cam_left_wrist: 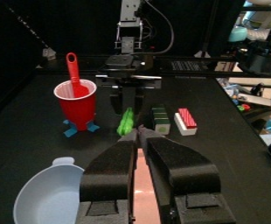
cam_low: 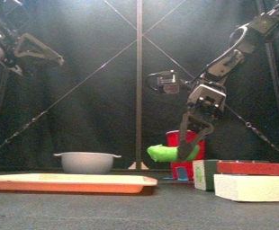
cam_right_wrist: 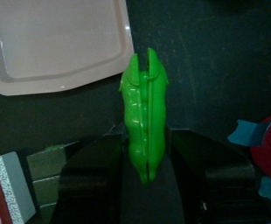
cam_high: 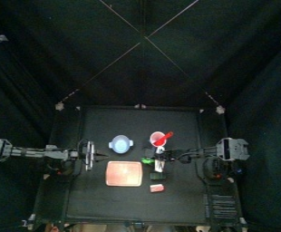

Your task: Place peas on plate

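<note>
Right claw (cam_right_wrist: pixel 144 175) clamped on peas (cam_right_wrist: pixel 144 114), pod level between jaws, beside plate (cam_right_wrist: pixel 56 44).

My overhead camera looks down at a slant from high up; the tabletop (cam_high: pixel 107 127) sits small below centre. My front camera looks level across from its near edge, close to the plate (cam_low: pixel 70 182). Each wrist camera looks past its own hand; both show the peas (cam_right_wrist: pixel 144 118).

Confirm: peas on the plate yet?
No. The peas are held in the right pincer, beside the plate, above the table.
</note>
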Available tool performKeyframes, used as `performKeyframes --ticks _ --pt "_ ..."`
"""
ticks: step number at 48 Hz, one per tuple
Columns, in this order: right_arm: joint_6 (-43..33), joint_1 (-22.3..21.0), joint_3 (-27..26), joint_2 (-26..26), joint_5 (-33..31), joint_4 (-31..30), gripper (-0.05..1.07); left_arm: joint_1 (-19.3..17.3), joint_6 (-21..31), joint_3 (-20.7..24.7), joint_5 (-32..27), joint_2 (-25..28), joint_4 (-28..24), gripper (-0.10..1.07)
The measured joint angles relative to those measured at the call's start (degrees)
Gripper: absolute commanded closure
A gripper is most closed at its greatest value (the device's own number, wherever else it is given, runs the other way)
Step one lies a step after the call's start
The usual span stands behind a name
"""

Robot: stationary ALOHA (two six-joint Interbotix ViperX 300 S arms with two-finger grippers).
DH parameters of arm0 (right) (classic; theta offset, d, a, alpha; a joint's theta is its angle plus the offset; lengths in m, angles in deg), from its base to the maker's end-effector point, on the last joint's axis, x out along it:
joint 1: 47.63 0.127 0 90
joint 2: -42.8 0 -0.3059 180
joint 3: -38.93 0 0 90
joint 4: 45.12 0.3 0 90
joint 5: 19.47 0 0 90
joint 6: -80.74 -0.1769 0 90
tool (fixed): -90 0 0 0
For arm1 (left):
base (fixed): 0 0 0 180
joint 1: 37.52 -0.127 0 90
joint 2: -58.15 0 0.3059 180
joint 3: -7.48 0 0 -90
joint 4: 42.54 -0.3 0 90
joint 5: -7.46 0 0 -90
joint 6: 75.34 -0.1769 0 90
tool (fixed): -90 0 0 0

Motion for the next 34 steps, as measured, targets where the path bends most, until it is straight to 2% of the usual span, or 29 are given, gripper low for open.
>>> performKeyframes --ticks 12,24,34 --pt "-0.1 0.2 -0.1 0.3 2.4 0.1 0.37 -0.4 0.0 0.0 0.0 0.0 0.1 0.43" --pt "-0.1 1.9 -3.3 0.2 8.2 0.2 0.37 -0.9 0.0 -0.4 0.0 0.0 0.1 0.43" --pt "-0.1 4.7 -5.7 -2.5 13.5 0.2 0.37 -1.0 0.0 -0.4 0.0 0.0 0.1 0.43"
